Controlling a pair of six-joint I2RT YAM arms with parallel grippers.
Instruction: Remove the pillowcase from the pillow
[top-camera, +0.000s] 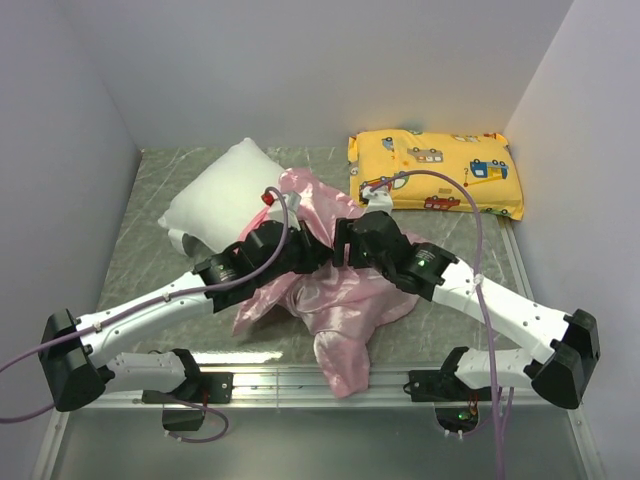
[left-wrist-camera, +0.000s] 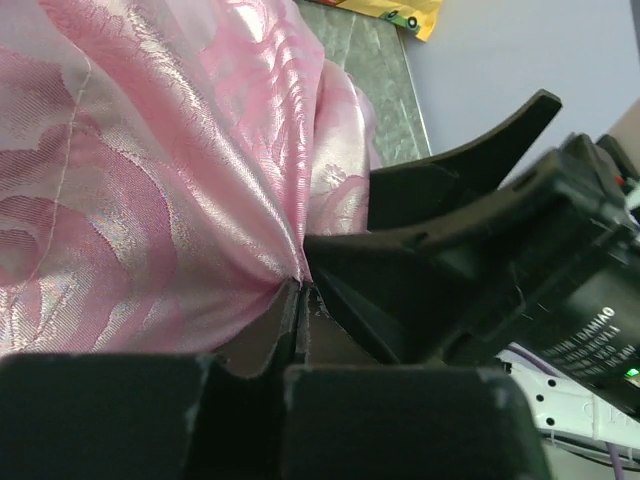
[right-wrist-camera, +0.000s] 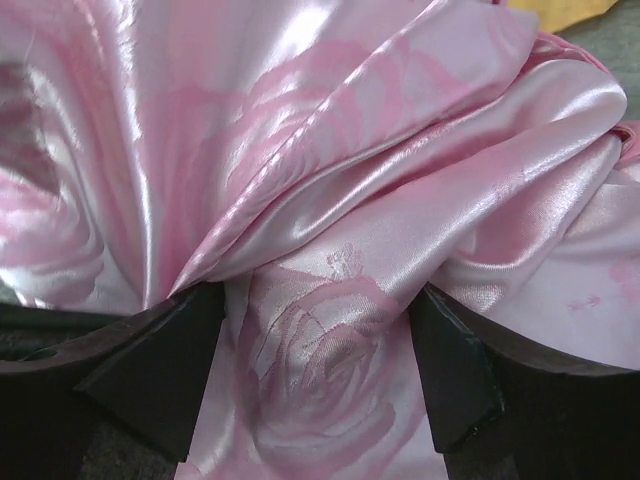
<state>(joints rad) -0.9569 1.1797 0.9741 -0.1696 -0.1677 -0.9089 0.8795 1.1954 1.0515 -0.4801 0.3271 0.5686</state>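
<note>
The pink satin pillowcase (top-camera: 335, 300) lies crumpled mid-table, one end trailing over the front edge. The white pillow (top-camera: 222, 192) lies at the back left, mostly bare; the fabric and my arms hide its near right corner. My left gripper (top-camera: 312, 247) is shut on a fold of pillowcase, with the fabric (left-wrist-camera: 150, 180) pinched at the jaw tips (left-wrist-camera: 300, 287). My right gripper (top-camera: 342, 245) is right beside it, facing it. Its fingers (right-wrist-camera: 160, 365) stand wide apart, with loose pillowcase (right-wrist-camera: 330, 250) lying between them, unpinched.
A yellow vehicle-print pillow (top-camera: 435, 172) lies at the back right, against the wall. Grey walls close in the table (top-camera: 150, 250) at the left, back and right. A metal rail (top-camera: 300, 385) runs along the front edge, between the arm bases.
</note>
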